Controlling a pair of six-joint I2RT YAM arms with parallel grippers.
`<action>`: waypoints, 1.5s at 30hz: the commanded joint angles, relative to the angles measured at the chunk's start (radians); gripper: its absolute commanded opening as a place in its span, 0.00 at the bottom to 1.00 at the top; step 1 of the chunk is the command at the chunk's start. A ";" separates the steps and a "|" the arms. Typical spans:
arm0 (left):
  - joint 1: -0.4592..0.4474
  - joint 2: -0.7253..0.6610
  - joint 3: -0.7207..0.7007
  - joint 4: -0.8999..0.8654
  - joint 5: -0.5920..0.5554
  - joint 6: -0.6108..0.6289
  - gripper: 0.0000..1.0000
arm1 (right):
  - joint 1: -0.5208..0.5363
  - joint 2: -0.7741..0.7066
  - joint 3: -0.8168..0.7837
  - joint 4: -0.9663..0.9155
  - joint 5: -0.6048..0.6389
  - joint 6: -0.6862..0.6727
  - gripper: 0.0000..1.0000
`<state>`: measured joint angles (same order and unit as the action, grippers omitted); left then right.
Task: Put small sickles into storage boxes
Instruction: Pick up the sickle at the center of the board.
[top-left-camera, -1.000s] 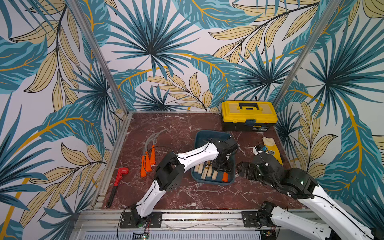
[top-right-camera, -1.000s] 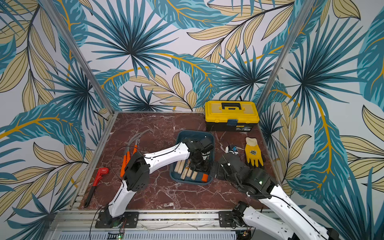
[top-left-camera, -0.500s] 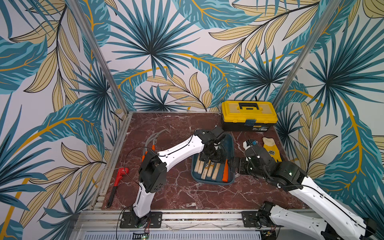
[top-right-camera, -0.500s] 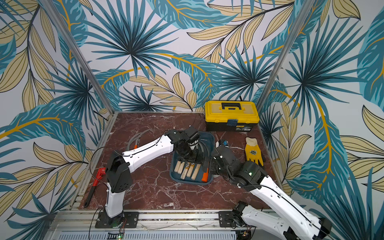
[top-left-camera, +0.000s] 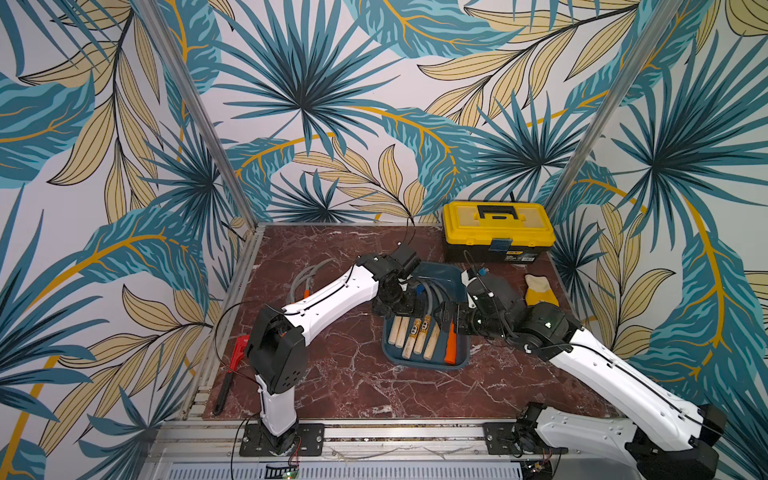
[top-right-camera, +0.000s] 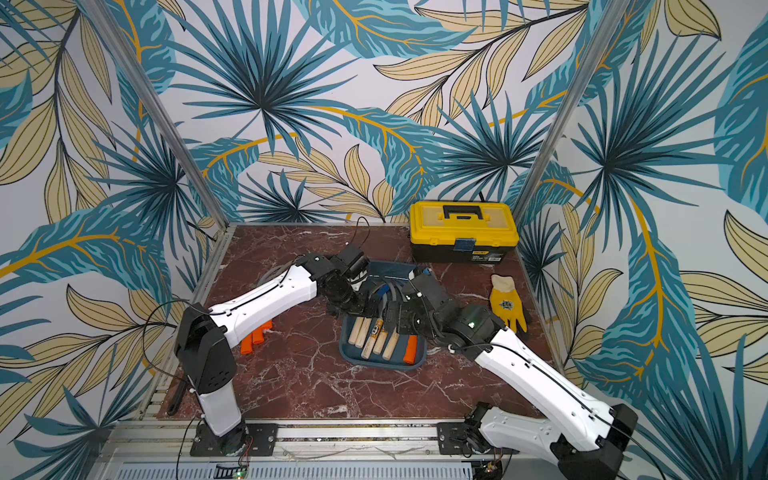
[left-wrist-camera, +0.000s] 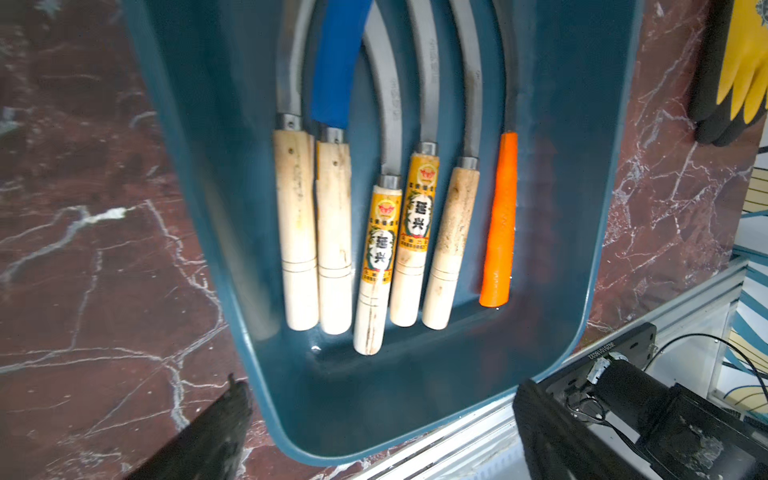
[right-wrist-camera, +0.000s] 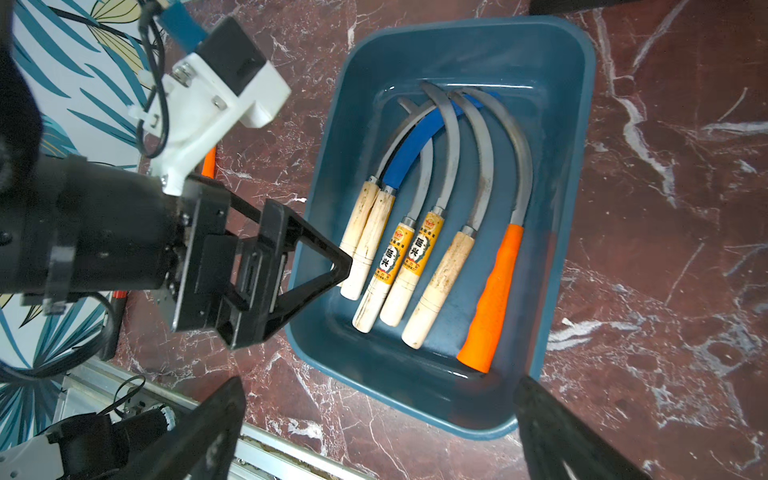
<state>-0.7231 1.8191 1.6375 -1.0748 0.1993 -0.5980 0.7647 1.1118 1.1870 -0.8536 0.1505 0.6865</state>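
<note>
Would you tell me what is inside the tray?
Six sickles lie in the tray: five wooden-handled, one orange-handled. Crossed blades hide whatever lies beneath them.

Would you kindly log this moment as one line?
left gripper: open | right gripper: open | tray: six sickles inside | orange-handled sickles: on table

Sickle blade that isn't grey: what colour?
The blade is blue, clearest in the right wrist view.
</note>
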 joint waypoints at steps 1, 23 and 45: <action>0.036 -0.057 -0.027 -0.003 -0.026 0.028 0.99 | -0.002 0.043 0.033 0.053 -0.036 -0.032 0.99; 0.248 -0.163 -0.210 -0.004 -0.088 0.110 0.99 | -0.002 0.318 0.157 0.172 -0.185 -0.081 1.00; 0.524 -0.158 -0.330 0.022 -0.156 0.136 1.00 | -0.002 0.498 0.261 0.202 -0.298 -0.123 1.00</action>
<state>-0.2321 1.6825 1.3277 -1.0672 0.0635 -0.4763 0.7647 1.5879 1.4258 -0.6540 -0.1223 0.5884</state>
